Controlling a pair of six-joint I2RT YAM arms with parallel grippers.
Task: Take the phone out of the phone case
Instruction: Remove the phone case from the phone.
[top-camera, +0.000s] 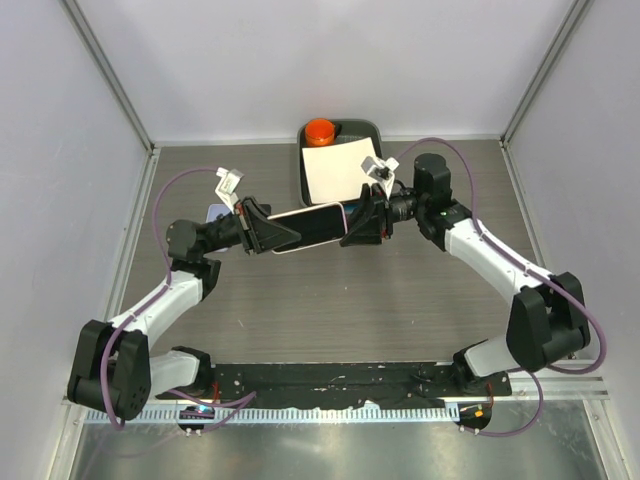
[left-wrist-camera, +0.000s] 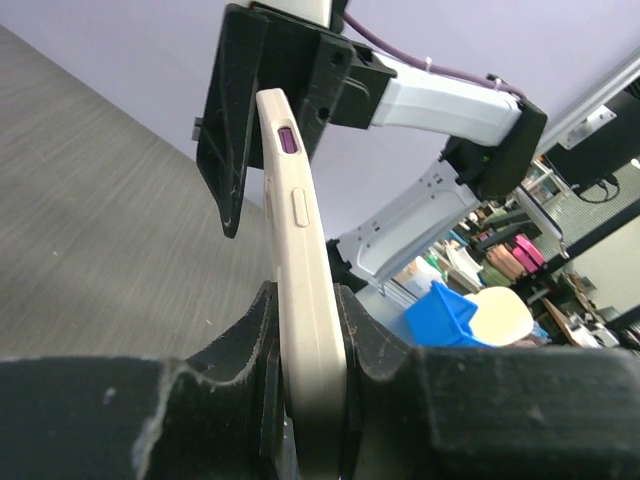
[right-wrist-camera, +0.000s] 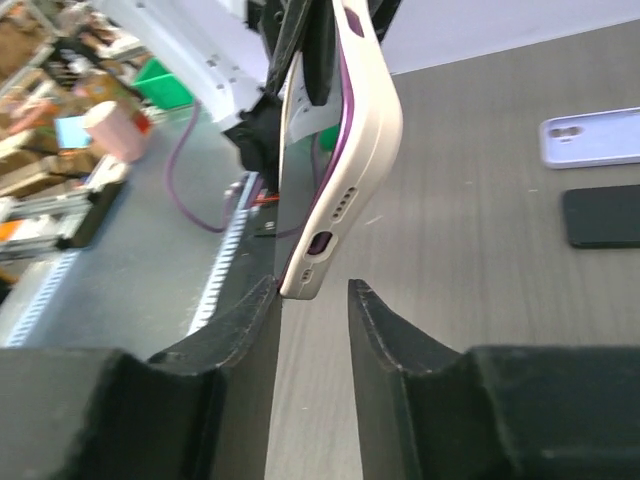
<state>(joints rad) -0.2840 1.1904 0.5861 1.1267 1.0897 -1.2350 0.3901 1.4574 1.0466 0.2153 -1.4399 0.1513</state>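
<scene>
A phone in a cream case (top-camera: 310, 227) is held in the air face-up between both arms. My left gripper (top-camera: 265, 232) is shut on its left end; in the left wrist view the cream case (left-wrist-camera: 300, 260) stands clamped between my left gripper's (left-wrist-camera: 312, 350) pads. My right gripper (top-camera: 358, 225) is at the right end with its jaws open. In the right wrist view the case's port end (right-wrist-camera: 350, 150) sits just past my right gripper (right-wrist-camera: 313, 300), its corner touching the left fingertip (right-wrist-camera: 262, 300). A purple phone edge (right-wrist-camera: 345, 90) shows inside the case.
A dark tray (top-camera: 372, 130) at the back holds a white sheet (top-camera: 338, 170) and an orange object (top-camera: 320, 130). A lavender case (right-wrist-camera: 590, 137) and a black phone (right-wrist-camera: 600, 215) lie flat on the table beyond the left arm.
</scene>
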